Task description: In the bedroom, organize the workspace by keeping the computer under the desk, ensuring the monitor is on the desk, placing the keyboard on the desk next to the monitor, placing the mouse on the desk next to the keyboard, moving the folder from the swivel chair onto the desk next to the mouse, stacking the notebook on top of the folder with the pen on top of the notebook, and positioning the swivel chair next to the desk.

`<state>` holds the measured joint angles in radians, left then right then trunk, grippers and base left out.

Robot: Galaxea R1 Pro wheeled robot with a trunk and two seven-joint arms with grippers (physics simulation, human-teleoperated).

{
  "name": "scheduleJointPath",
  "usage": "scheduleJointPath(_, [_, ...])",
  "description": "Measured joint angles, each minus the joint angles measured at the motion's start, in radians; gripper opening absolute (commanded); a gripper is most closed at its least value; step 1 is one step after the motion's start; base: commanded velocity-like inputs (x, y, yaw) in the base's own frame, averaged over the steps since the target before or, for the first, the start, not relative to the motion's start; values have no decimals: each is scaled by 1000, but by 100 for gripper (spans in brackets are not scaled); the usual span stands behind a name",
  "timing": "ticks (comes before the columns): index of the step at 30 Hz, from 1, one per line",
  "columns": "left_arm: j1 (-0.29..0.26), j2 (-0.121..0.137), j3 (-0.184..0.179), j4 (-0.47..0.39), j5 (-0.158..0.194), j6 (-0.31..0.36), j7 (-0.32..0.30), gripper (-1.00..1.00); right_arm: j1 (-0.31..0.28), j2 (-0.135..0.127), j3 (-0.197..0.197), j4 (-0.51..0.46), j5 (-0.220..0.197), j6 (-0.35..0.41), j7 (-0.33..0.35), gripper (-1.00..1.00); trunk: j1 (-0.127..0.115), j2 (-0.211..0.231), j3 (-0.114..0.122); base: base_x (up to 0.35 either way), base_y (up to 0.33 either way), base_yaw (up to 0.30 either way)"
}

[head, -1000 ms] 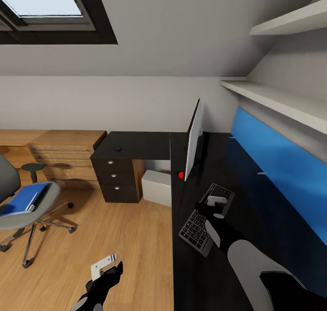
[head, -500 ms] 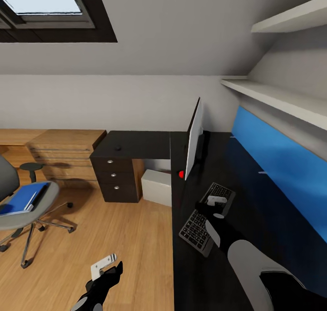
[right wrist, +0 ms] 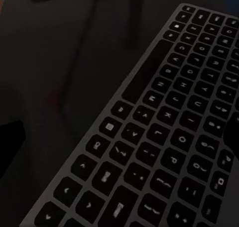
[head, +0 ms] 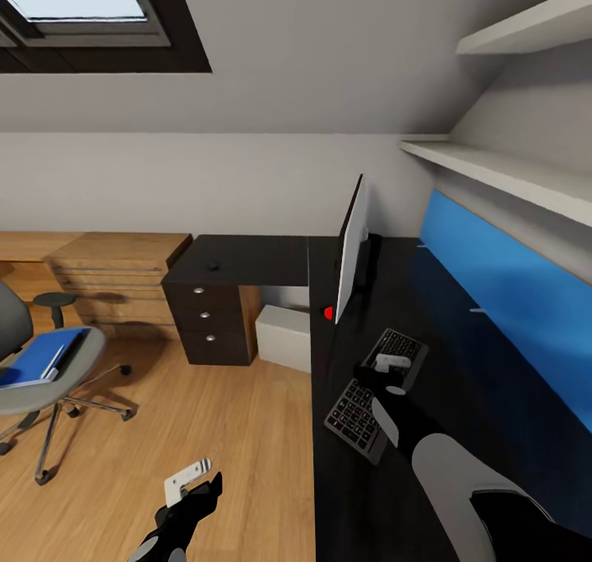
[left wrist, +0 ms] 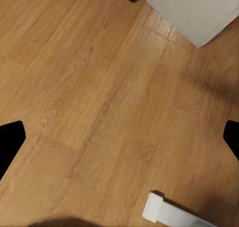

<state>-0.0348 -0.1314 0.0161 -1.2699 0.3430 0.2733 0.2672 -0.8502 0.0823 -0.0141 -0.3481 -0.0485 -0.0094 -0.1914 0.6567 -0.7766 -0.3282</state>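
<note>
One keyboard [head: 374,396] on black desk [head: 460,398] — right gripper [head: 393,365] just above, monitor [head: 352,250] near

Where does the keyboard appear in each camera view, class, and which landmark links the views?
Head view: keyboard lies on the desk, right of centre, partly behind the right tool.
Right wrist view: keyboard runs diagonally across the picture.
Left wrist view: wooden floor, no keyboard.
Shared landmark: the glossy black desk top beside the keys.
</note>
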Motion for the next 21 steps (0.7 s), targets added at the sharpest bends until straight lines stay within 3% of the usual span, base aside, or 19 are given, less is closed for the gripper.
scheduleJointPath(21, [0, 0, 0, 0, 0, 0, 0, 100, -1, 3, 4, 0, 1, 1, 0, 100, 81, -147, -66, 0, 0, 0])
